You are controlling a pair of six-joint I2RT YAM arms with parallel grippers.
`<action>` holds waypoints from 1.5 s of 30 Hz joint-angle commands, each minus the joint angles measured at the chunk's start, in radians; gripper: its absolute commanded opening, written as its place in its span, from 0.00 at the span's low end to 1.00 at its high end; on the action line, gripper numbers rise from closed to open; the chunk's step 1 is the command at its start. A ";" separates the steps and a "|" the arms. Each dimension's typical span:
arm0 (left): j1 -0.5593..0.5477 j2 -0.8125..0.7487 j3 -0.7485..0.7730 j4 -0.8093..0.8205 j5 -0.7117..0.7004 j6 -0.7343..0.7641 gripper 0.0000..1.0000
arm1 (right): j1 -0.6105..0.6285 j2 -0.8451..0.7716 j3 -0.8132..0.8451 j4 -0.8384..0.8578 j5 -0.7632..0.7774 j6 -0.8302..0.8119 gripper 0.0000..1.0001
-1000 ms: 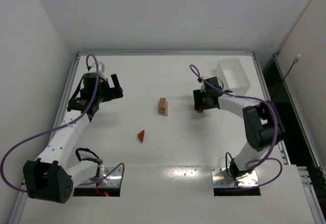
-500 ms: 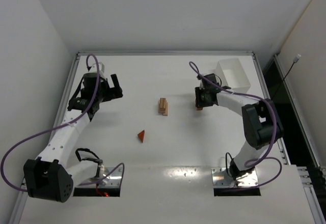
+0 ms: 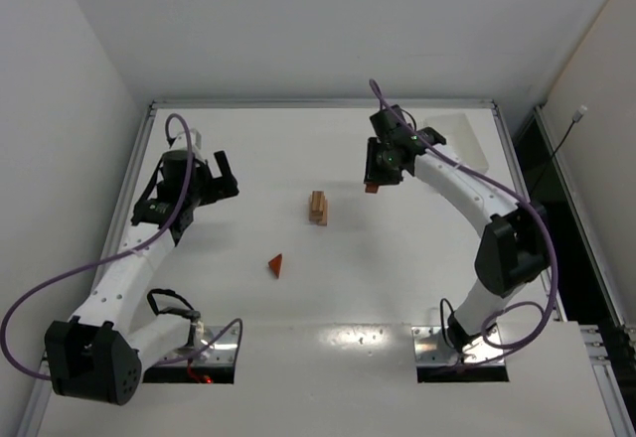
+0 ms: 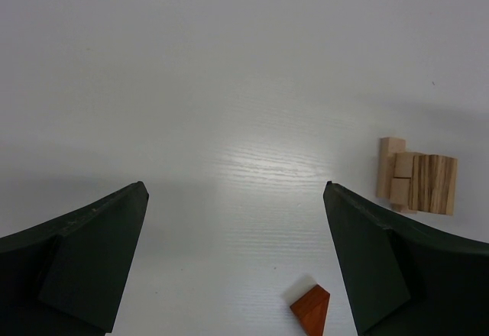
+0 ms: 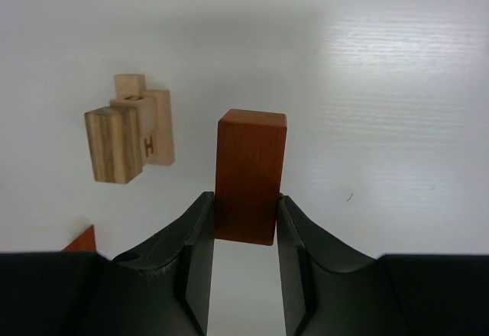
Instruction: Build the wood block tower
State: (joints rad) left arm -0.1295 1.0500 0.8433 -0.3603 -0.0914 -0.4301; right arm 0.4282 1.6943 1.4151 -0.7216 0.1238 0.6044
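The wood block tower (image 3: 318, 208) is a short stack of pale tan blocks in the middle of the table; it also shows in the left wrist view (image 4: 416, 181) and the right wrist view (image 5: 127, 132). My right gripper (image 5: 244, 218) is shut on a reddish-brown bar (image 5: 250, 174), held above the table to the right of the tower (image 3: 372, 186). A reddish-brown triangular wedge (image 3: 276, 265) lies on the table nearer the arms, also seen in the left wrist view (image 4: 311, 310). My left gripper (image 3: 226, 169) is open and empty at the far left.
A white plastic bin (image 3: 459, 131) stands at the back right, partly behind the right arm. The table's raised rim (image 3: 318, 104) runs along the back. Walls close in on the left and right.
My right gripper has lifted the reddish-brown bar and carried it up and left, from its spot to the right of the tower. The left arm has shifted only slightly.
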 commanded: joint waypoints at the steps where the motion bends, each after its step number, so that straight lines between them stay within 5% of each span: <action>1: 0.002 -0.044 -0.021 0.047 -0.004 -0.012 1.00 | 0.055 0.001 0.053 -0.067 0.039 0.144 0.00; 22: 0.002 -0.071 -0.021 0.066 0.005 -0.012 1.00 | 0.340 0.238 0.306 -0.022 0.212 0.136 0.00; 45: 0.002 -0.081 -0.030 0.084 0.024 -0.012 1.00 | 0.383 0.286 0.311 -0.019 0.209 0.247 0.00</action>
State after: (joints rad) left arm -0.1295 0.9924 0.8158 -0.3149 -0.0742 -0.4309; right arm 0.8139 1.9682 1.7123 -0.7506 0.3149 0.8310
